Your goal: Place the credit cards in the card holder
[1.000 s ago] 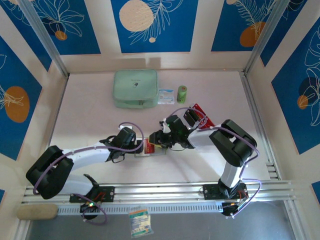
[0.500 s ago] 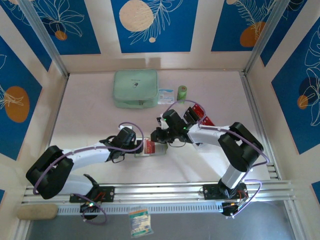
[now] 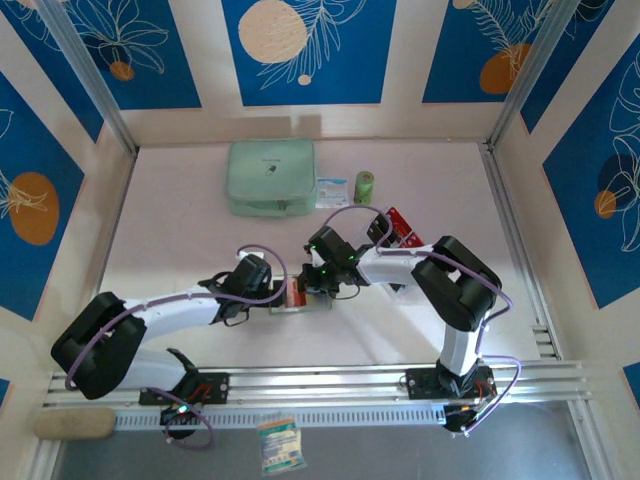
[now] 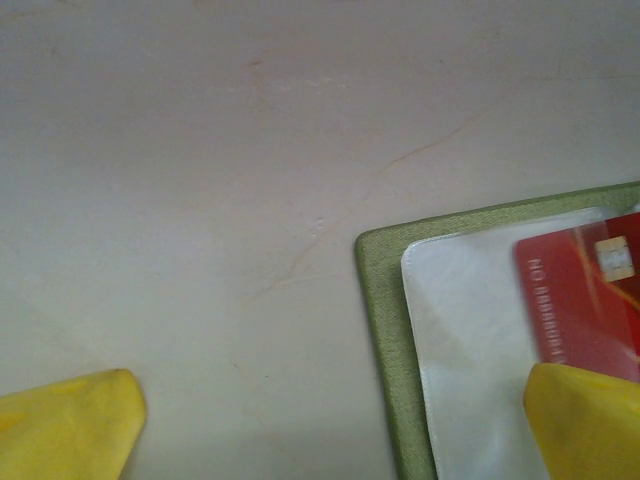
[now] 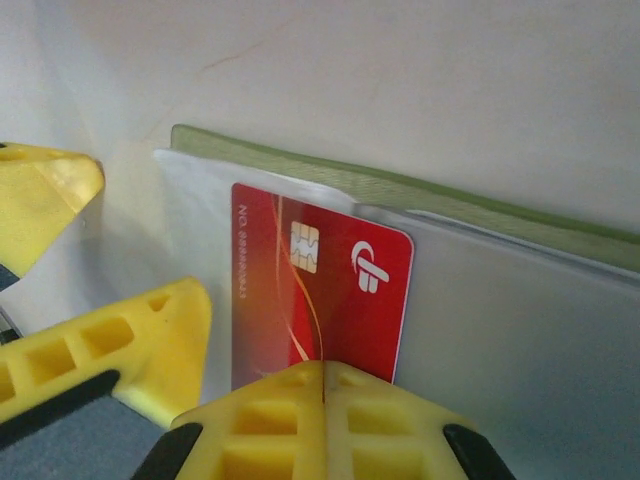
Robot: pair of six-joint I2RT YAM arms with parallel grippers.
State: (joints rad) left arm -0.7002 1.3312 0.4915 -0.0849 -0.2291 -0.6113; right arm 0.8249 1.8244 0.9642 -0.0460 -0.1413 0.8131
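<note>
While the closed right pincer [image 5: 322, 385] touches its lower edge, glossy red credit card [image 5: 320, 285] lies on clear sleeve [image 5: 500, 330] of grainy olive card holder [image 5: 400, 188]; left pincer [image 4: 330, 385] spread wide.

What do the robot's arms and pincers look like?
The left arm and right arm are white tubes with chunky black joints, trailing lilac cables. Their fingers are bright yellow plastic with square hollows.

red card [image 5: 320, 290] lies on open olive holder [image 4: 383, 330].
</note>
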